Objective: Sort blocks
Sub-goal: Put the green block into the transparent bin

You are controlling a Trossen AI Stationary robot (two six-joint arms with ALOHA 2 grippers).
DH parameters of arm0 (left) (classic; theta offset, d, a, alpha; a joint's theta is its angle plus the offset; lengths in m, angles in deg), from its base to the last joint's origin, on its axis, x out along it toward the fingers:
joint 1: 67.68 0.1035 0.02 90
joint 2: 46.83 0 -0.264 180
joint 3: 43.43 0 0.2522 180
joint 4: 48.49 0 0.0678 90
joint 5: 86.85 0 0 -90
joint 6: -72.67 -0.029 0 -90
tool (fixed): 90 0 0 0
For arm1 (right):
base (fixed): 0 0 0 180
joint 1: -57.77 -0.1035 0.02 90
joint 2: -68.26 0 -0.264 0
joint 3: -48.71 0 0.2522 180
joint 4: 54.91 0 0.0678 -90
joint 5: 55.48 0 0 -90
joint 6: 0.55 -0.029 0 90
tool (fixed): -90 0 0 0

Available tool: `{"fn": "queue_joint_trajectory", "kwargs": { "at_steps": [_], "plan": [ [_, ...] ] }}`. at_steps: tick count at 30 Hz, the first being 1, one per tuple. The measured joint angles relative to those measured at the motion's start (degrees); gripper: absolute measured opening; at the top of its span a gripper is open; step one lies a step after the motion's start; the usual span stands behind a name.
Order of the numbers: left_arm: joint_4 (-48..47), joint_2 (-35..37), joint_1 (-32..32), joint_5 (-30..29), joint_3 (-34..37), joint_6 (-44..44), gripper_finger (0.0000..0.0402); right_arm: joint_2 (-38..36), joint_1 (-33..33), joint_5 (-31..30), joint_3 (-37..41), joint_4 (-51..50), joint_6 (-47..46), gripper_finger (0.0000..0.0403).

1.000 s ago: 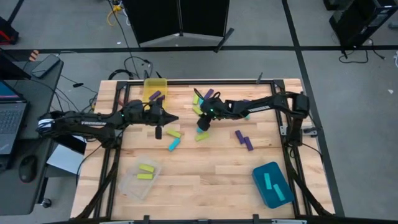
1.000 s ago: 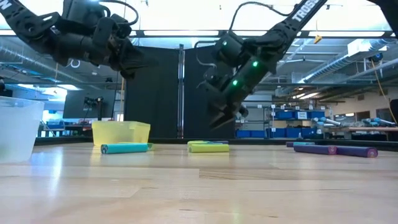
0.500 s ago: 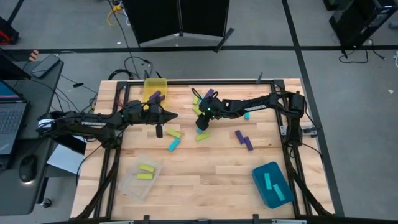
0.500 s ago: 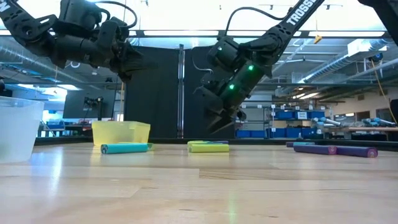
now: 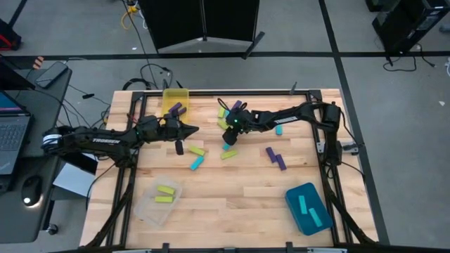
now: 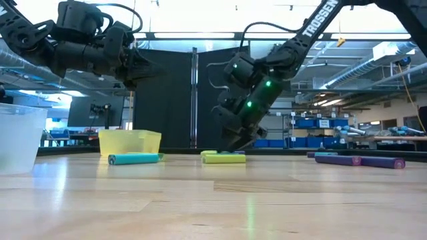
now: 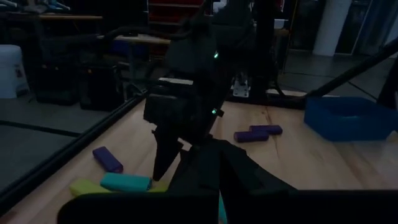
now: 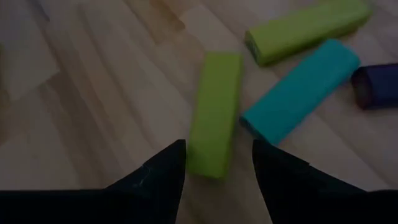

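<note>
My right gripper (image 5: 228, 139) hangs low over the middle of the table (image 5: 232, 200), fingers spread, tips straddling the near end of a green block (image 8: 214, 112). A cyan block (image 8: 300, 90) lies touching that block's side, another green one (image 8: 308, 26) beyond it, and a purple end (image 8: 376, 86) at the edge, crowding the far side. My left gripper (image 5: 190, 130) is up off the table near the yellow bin (image 5: 176, 98), fingers pressed together, holding nothing. Loose blocks lie between the arms: a green (image 5: 197, 150) and a cyan (image 5: 196, 163). Two purple blocks (image 5: 275, 157) sit well to the right. The clear bin (image 5: 158, 204) holds two green blocks; the teal bin (image 5: 308, 209) holds cyan ones.
</note>
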Motion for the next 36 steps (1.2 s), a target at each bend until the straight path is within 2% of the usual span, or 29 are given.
{"fn": "queue_joint_trajectory", "kwargs": {
  "at_steps": [9,12,18,25,30,36],
  "plan": [
    [-0.6,0.0,0.1,-1.3,0.0,-1.3,0.0007,1.7,0.0,0.2,0.0,0.8,2.3,0.0192],
    [-0.7,0.0,0.2,-1.2,0.0,-1.3,0.0007,1.7,0.1,0.0,0.0,1.1,4.2,0.0177],
    [-0.8,0.0,0.2,-1.2,0.0,-1.1,0.0007,1.7,0.5,1.7,-0.1,0.0,5.8,0.0116],
    [-1.0,0.0,0.2,-0.5,0.0,0.7,0.0007,1.2,0.4,3.2,-0.1,-1.2,8.3,0.0113],
    [-1.0,0.0,0.2,-0.4,0.0,5.5,0.0007,-1.4,-0.7,4.2,0.2,-3.3,8.6,0.0113],
    [-2.3,0.0,0.3,0.2,0.0,21.4,0.0007,-7.0,-3.9,1.3,0.1,-4.4,10.5,0.0113]
  ]
}}
